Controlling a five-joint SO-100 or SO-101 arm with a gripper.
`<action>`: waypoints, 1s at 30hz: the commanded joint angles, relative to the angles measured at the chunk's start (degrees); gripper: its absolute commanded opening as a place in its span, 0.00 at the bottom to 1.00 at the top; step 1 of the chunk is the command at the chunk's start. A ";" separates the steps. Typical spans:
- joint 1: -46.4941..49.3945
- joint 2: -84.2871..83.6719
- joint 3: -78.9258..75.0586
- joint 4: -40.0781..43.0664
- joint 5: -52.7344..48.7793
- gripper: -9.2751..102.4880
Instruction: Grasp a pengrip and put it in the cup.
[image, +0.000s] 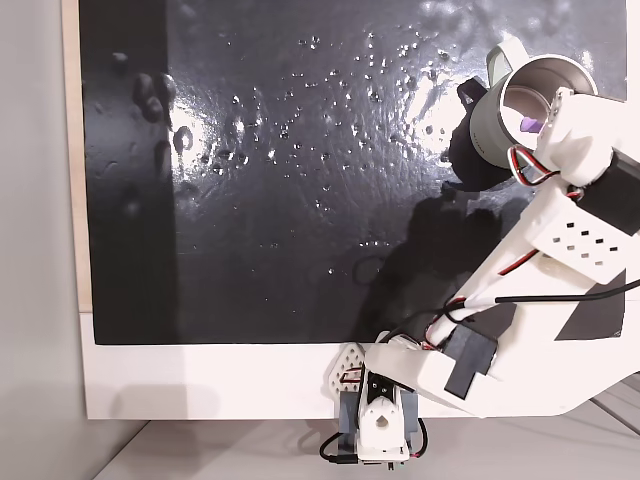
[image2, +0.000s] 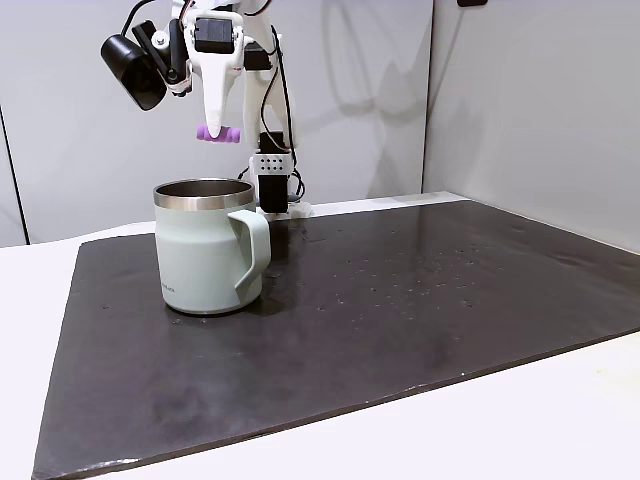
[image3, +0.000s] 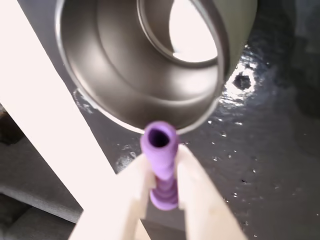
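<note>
Item 1: pengrip (image3: 161, 170), purple, ribbed, pinched crosswise in my end effector (image3: 162, 192), fingers (image3: 135, 200) clamped on its mid section; open bore faces wrist cam. In a fixed view it hangs above the rim, not inside. Item 2: cup (image2: 205, 255), upright on dark mat (image2: 400, 300) atop white tabletop (image2: 560, 420), handle to the right in the side view.

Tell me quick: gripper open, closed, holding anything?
Gripper: closed on the pengrip, held above the cup.
</note>
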 joint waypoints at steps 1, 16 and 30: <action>1.41 -0.79 -6.42 0.35 -0.79 0.08; 2.02 -2.02 -8.09 0.44 -1.49 0.40; 1.41 -0.44 -6.68 0.53 -1.41 0.40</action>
